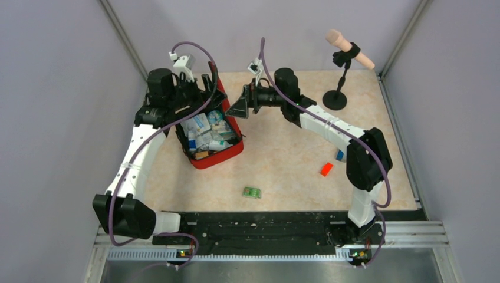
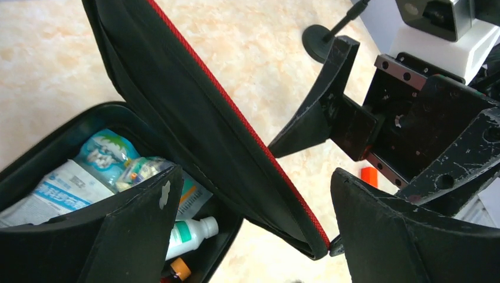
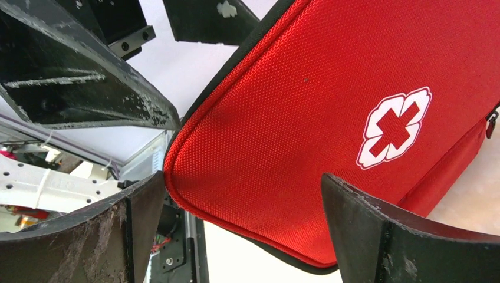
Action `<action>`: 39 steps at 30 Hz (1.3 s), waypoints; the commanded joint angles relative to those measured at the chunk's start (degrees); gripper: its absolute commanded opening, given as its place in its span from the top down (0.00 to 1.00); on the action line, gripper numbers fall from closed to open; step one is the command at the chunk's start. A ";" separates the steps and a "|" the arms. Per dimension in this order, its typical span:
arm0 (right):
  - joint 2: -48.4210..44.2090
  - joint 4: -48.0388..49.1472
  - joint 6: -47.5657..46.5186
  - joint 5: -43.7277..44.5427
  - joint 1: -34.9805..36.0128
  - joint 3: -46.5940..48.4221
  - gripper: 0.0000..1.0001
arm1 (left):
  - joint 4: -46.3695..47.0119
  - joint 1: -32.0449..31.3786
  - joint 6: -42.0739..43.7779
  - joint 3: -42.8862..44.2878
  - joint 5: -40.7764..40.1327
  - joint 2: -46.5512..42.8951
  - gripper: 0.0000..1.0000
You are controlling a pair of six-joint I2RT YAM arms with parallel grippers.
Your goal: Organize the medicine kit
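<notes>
The medicine kit (image 1: 219,154) is a red case lying open at the back left, filled with packets and a white bottle (image 2: 191,231). Its lid (image 1: 223,95) stands nearly upright. My left gripper (image 1: 203,88) is open and straddles the lid's top edge from the inside; in the left wrist view the black lining (image 2: 194,118) runs between its jaws (image 2: 253,174). My right gripper (image 1: 236,109) is open on the lid's outer side. In the right wrist view the lid's red corner (image 3: 265,147), with its white cross (image 3: 394,127), sits between the jaws (image 3: 243,177).
A small green pack (image 1: 252,192) lies on the table near the front. A small red block (image 1: 326,169) and a blue-white item (image 1: 340,155) lie by the right arm. A microphone on a stand (image 1: 339,88) is at the back right. Grey walls close three sides.
</notes>
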 commanded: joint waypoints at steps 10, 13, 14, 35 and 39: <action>-3.88 7.82 -0.30 -1.62 -0.84 -4.08 0.01 | 12.48 -0.03 -14.42 -2.51 11.13 2.70 0.19; -3.27 19.37 15.01 -2.85 -1.01 -8.63 0.01 | 14.57 -0.03 -16.34 -2.45 11.37 3.53 0.22; -3.00 21.68 17.34 -3.28 -0.94 -9.44 0.01 | 14.70 -0.03 -16.51 -2.19 11.27 3.87 0.22; -0.09 -10.50 -7.55 13.35 2.13 5.26 0.41 | -1.73 0.39 2.54 4.01 0.09 -2.37 0.01; 0.41 -13.08 -8.87 14.22 2.13 5.91 0.43 | -4.04 0.41 3.97 3.68 2.32 -4.05 0.01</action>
